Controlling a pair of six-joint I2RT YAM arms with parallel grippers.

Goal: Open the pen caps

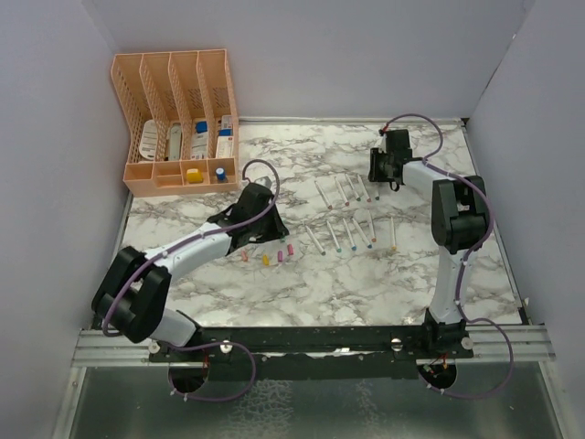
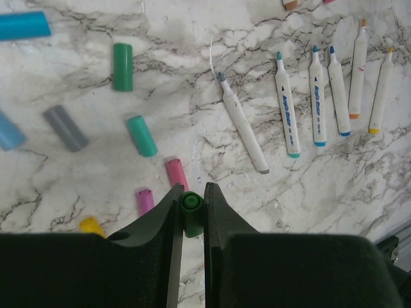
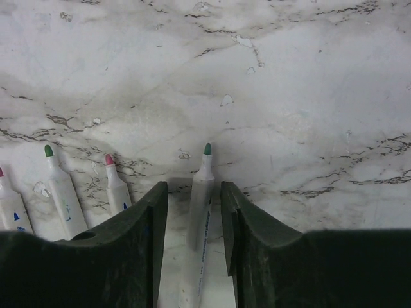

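— Caps: how do they look?

— Stubby plastic cylinders. The left wrist view shows loose pen caps in green, teal, grey, pink, magenta, yellow and blue, scattered on the marble table. The pens are slim and white-grey with bare coloured tips; 6 lie side by side to the right of the caps.

— Anything hard to make out?

— The yellow cap is half hidden behind the body of the left gripper. 2 blue caps are cut off by the frame edge, and the print on the barrels is too small to read.

— Where is the cap against that gripper?

— A green cap sits end-on between its fingers, pinched on both sides, just beside the pink cap.

— And the right gripper?

— The right gripper has its jaws parted around a green-tipped pen. A strip of table shows between the barrel and 1 finger. The pen's rear end sticks out from under the gripper.
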